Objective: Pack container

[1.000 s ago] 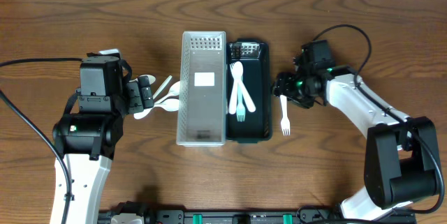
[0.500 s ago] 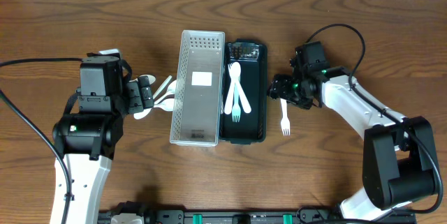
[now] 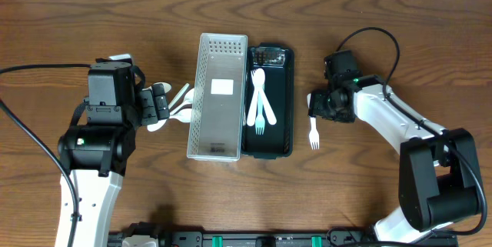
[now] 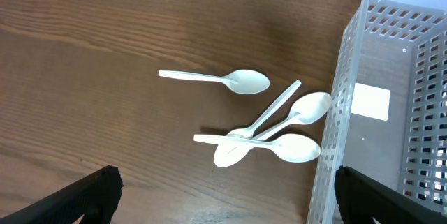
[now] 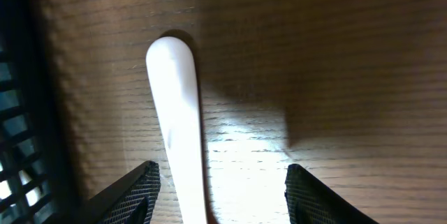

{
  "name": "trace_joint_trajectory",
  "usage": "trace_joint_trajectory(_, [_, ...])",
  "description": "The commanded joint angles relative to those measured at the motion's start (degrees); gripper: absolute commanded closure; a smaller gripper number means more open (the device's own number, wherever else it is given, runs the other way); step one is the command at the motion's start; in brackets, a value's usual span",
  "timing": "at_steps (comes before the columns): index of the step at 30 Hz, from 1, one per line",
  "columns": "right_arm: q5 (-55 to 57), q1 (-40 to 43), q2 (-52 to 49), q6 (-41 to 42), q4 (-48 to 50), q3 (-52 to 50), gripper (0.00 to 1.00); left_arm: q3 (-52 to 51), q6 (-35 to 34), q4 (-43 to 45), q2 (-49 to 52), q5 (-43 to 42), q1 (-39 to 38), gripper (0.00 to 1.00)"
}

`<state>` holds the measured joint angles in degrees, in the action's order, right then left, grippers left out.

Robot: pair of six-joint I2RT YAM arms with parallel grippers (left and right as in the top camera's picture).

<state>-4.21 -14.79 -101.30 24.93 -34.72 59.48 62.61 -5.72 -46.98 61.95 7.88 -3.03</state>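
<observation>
A black tray (image 3: 281,116) holds a white fork and spoon (image 3: 261,101) and lies against a white perforated basket (image 3: 219,124). A loose white fork (image 3: 314,130) lies on the table right of the tray. My right gripper (image 3: 317,105) is open low over the fork's handle end. In the right wrist view the handle (image 5: 176,112) runs between the fingertips (image 5: 133,189), nearer the left one, with my gripper (image 5: 220,196) untouched by it. My left gripper (image 3: 158,105) is open and empty above several white spoons (image 4: 279,147), left of the basket (image 4: 398,112).
The black tray's wall (image 5: 21,112) shows at the left edge of the right wrist view, close to the fork handle. One spoon (image 4: 237,81) lies apart from the crossed ones. Bare wood table lies around both arms.
The tray and basket slid a little left, the basket's near end most. My right gripper drew back from the tray's edge to over the loose fork's handle. The left arm is still.
</observation>
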Motion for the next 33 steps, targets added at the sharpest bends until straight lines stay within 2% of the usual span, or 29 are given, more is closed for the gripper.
trace_joint_trajectory(1, [3.96,-1.55,0.85,-2.34,0.22,-0.31,0.37,0.94,0.96,-0.20,0.15,0.11,0.33,0.02])
trace_joint_trajectory(9, [3.76,-2.71,-0.48,-7.87,1.01,-0.35,0.36,0.94,0.96,-0.20,0.15,0.11,0.33,0.02])
trace_joint_trajectory(12, [3.78,-2.71,-1.62,-7.82,0.52,-0.35,0.39,0.94,0.96,-0.20,0.15,0.11,0.33,0.02])
trace_joint_trajectory(17, [3.85,-2.71,-4.17,-7.15,0.44,-0.35,0.53,0.94,0.96,-0.20,0.15,0.11,0.33,0.02])
trace_joint_trajectory(20, [4.55,-2.69,-4.52,-7.10,0.02,-0.35,0.67,0.94,0.96,-0.20,0.15,0.11,0.33,0.02])
trace_joint_trajectory(29, [11.13,-2.71,-4.02,-5.68,-2.60,-0.31,0.86,0.94,0.96,-0.20,0.15,0.11,0.33,0.02])
trace_joint_trajectory(33, [11.72,-2.80,-0.55,-5.68,-3.72,0.96,0.94,0.94,0.96,-0.20,0.15,0.11,0.33,0.02])
